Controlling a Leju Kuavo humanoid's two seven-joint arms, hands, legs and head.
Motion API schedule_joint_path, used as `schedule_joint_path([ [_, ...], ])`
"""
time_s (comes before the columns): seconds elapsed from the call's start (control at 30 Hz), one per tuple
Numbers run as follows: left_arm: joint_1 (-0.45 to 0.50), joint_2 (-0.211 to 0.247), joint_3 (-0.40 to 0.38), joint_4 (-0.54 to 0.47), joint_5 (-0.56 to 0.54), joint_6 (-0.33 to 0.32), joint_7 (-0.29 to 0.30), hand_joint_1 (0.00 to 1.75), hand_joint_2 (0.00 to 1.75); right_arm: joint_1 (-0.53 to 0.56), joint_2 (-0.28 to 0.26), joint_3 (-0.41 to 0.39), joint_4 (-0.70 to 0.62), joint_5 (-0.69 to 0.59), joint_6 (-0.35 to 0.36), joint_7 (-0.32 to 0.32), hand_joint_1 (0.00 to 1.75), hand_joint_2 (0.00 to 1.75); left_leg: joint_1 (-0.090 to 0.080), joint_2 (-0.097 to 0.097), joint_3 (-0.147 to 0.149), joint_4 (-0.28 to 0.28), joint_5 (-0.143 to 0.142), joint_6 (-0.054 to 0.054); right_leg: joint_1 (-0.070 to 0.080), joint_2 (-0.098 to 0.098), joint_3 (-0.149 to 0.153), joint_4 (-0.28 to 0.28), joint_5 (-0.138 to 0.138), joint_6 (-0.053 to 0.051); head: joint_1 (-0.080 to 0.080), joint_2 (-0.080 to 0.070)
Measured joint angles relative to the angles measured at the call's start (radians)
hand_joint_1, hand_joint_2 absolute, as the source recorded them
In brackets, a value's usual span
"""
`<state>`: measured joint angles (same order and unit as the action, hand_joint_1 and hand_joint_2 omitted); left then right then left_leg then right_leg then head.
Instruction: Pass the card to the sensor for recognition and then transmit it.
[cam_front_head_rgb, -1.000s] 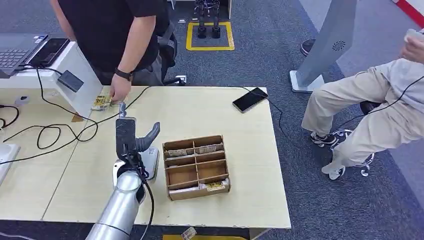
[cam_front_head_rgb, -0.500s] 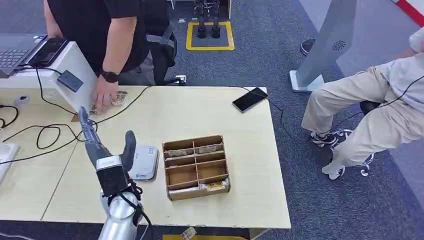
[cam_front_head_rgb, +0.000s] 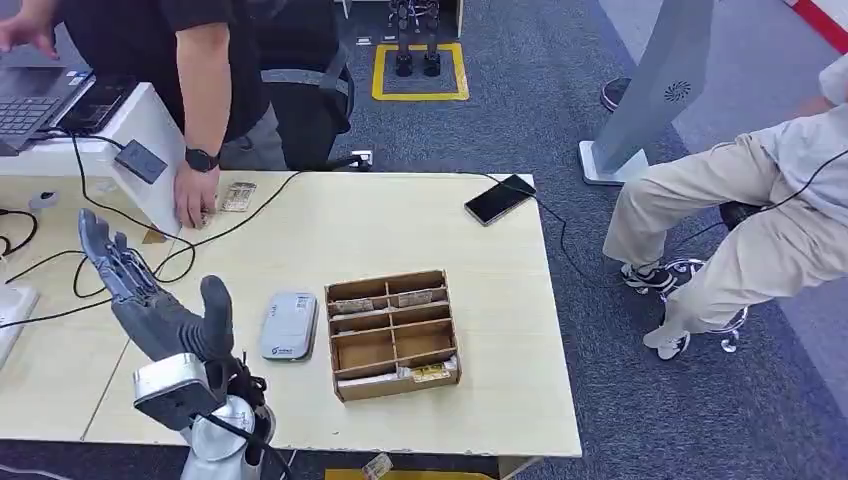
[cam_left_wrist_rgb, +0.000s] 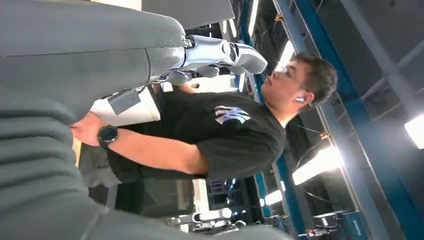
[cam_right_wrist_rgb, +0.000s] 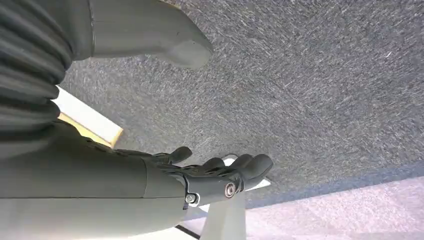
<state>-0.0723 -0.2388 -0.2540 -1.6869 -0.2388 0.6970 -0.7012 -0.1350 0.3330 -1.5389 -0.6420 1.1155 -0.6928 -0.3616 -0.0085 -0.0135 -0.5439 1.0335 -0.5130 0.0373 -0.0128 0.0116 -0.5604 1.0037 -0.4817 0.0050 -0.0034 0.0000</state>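
The wooden table (cam_front_head_rgb: 400, 225) carries a cardboard divider box (cam_front_head_rgb: 392, 334) to the right of the raised left hand (cam_front_head_rgb: 150, 305), whose fingers are spread and empty. The grey sensor (cam_front_head_rgb: 288, 325) lies between them. The cards (cam_front_head_rgb: 237, 196) lie beyond the hand, beside a person's hand (cam_front_head_rgb: 194, 208). The right hand (cam_right_wrist_rgb: 150, 170) hangs above carpet, fingers extended, empty.

L hand (cam_front_head_rgb: 150, 300) raised, fingers spread, empty. R hand (cam_right_wrist_rgb: 200, 177) hangs, fingers loose, empty.

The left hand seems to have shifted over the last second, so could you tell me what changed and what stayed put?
The left hand swung away from the grey sensor toward the table's left side, open and holding nothing. The person's hand slid leftward along the far edge. The sensor, cardboard organizer and phone stayed put.
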Motion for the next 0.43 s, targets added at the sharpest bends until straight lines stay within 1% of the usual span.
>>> schedule_joint_path([
  [0.13, 0.0, 0.001, -0.006, -0.007, 0.014, 0.0, 0.0, 0.0, 1.75, -0.001, 0.0, 0.0, 0.01, -0.007, 0.0, 0.008, 0.0, 1.75, 0.0, 0.0, 0.0, 0.0, 0.0, 0.0, 0.0, 0.0, 0.0, 0.0, 0.0, 0.0, 0.0, 0.0],
  [0.17, 0.0, 0.001, -0.008, -0.008, 0.017, 0.0, 0.0, 0.0, 1.75, -0.001, 0.0, 0.0, 0.014, -0.007, 0.0, 0.007, 0.0, 0.0, 0.0, 0.0, 0.0, 0.0, 0.0, 0.0, 0.0, 0.0, 0.0, 0.0, 0.0, 0.0, 0.0, 0.0],
  [0.37, 0.007, 0.008, -0.037, -0.009, 0.073, 0.0, 0.003, 0.0, 1.75, -0.002, -0.003, 0.0, 0.056, 0.016, 0.0, 0.016, 0.0, 0.0, 0.0, 0.0, 0.0, 0.0, 0.0, 0.0, 0.0, 0.0, 0.0, 0.0, 0.0, 0.0, 0.0, 0.0],
  [0.4, 0.011, 0.009, -0.041, -0.009, 0.077, 0.0, 0.004, 0.0, 1.75, -0.002, -0.005, 0.0, 0.063, 0.02, 0.0, 0.017, 0.0, 1.75, 0.0, 0.0, 0.0, 0.0, 0.0, 0.0, 0.0, 0.0, 0.0, 0.0, 0.0, 0.0, 0.0, 0.0],
  [0.43, 0.016, 0.011, -0.044, -0.009, 0.08, 0.0, 0.01, 0.0, 1.75, -0.002, -0.005, 0.0, 0.067, 0.023, 0.0, 0.021, 0.0, 1.75, 0.0, 0.0, 0.0, 0.0, 0.0, 0.0, 0.0, 0.0, 0.0, 0.0, 0.0, 0.0, 0.0, 0.0],
])
